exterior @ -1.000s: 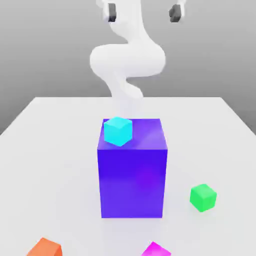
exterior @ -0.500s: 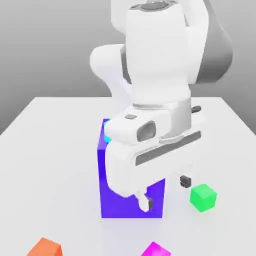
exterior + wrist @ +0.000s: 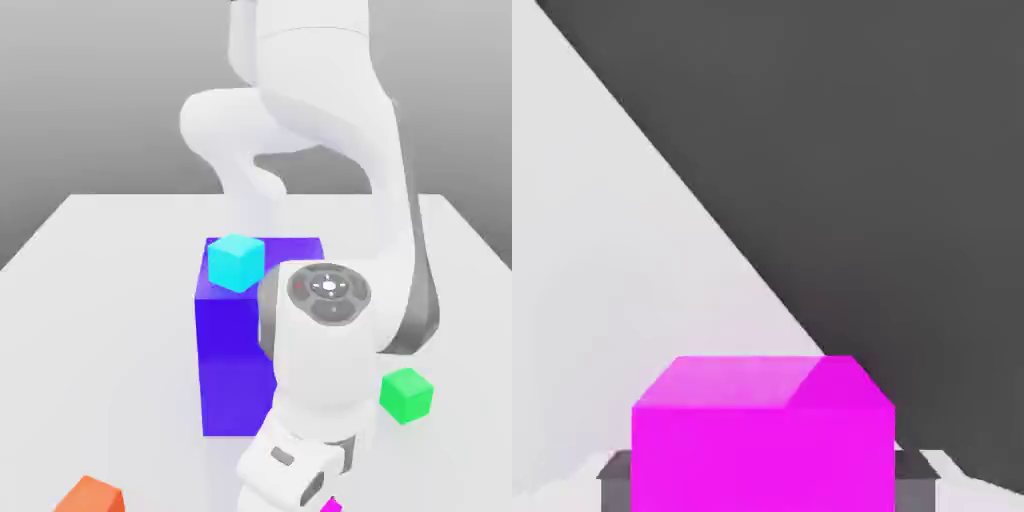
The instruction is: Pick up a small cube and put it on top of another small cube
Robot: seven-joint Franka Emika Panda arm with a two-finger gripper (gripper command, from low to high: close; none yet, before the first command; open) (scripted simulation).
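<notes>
Because my hand camera looks straight down on the magenta cube [image 3: 762, 435], with a grey fingertip [image 3: 615, 480] showing at one flank and its twin at the other, I judge the cube sits between my jaws, which stand spread to either side of it. Whether the pads touch its faces I cannot tell; the fingertips are cut off at the picture's edge. The cube looks square to my fingers, so no axis matters, and the coming move should turn only on closing evenly and lifting.

In the exterior view my gripper [image 3: 300, 485] hangs low at the near edge of the worktop [image 3: 100, 300], and my own wrist hides nearly all the magenta cube, leaving a sliver. An orange cube [image 3: 92, 497] lies near, toward the exterior view's left, partly cropped. A green cube [image 3: 406, 394] rests farther back on the exterior view's right. Beyond stands the tall blue block [image 3: 235, 360], half masked by my forearm, with a cyan cube [image 3: 236, 262] on its top corner.
</notes>
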